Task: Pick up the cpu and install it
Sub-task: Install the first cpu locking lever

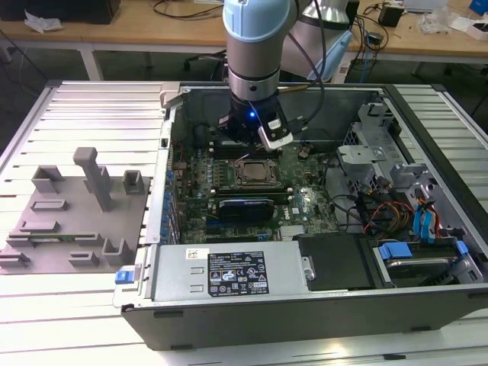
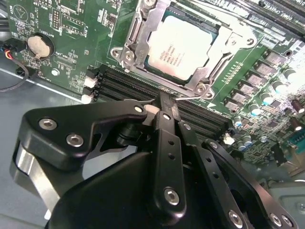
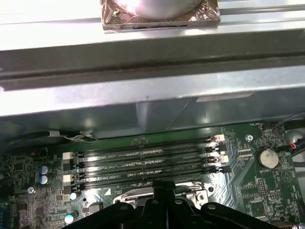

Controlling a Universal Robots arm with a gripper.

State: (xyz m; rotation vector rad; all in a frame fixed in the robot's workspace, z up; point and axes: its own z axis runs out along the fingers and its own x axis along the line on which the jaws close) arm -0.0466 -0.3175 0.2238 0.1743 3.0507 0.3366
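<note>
Gripper pinched shut and empty, cpu sitting in the socket

Gripper [image 2: 164,102] fingers are closed together with nothing between them, tip just over the RAM slots [image 2: 119,83]. Right past those, the cpu [image 2: 183,45] lies flat inside the socket frame [image 2: 132,43] on the motherboard [image 2: 71,33]. I'd guess it's light, stiff, slick on top and fragile underneath, so grab opposite edges only.

The case [image 1: 343,313] lies open on top — free room above the socket frame [image 1: 252,172]. Hemming it: memory slots [image 3: 147,162] on one side with the closed tool [image 2: 166,102] hanging over them, a black card [image 1: 245,206] on the other, the drive cage [image 1: 366,149] toward the exterior view's right.
</note>
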